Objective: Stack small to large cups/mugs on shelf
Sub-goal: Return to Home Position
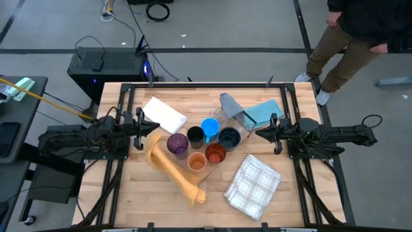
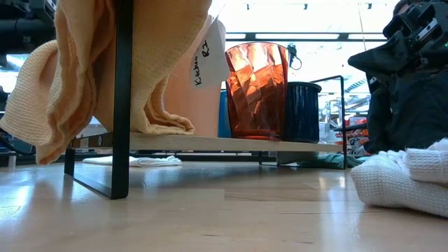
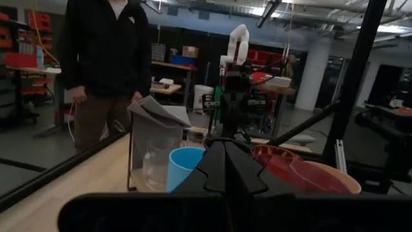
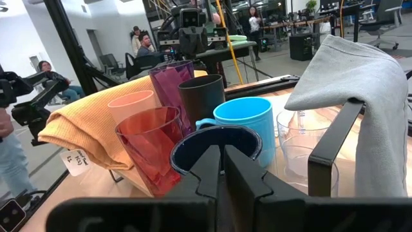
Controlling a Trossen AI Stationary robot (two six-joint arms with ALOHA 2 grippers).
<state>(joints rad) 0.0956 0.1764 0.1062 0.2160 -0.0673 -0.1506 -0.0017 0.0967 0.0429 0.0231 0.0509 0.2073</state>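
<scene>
The wooden table (image 1: 148, 200) is flanked by both arms. A person (image 1: 360, 38) is seen standing beyond its far corner, on the right claw's side. The low shelf (image 2: 210, 143) is set between the two claws.

The left claw (image 3: 224, 151) is held level at one end of the shelf and the right claw (image 4: 222, 154) at the other. Each is aimed at the cups. On both, the fingers are pressed together and nothing is gripped.

An orange towel (image 1: 168, 166) is draped over the shelf end nearer the left claw. A checked towel (image 1: 252, 185) is laid off to one side of the right claw, well apart from it.

The cups are stood upright on the shelf, side by side, with long axes vertical and mouths upward. The dark navy mug (image 4: 190, 154) is found just ahead of the right claw's tips. Beside it is the red-tinted cup (image 4: 148, 151). Farther from that claw are the purple cup (image 4: 168, 87), the black cup (image 4: 203, 96) and the orange cup (image 4: 132, 103). The bright blue mug (image 4: 248, 122) is placed behind the navy one, its handle turned toward the black cup. The clear cups (image 4: 299, 145) are next to it.
</scene>
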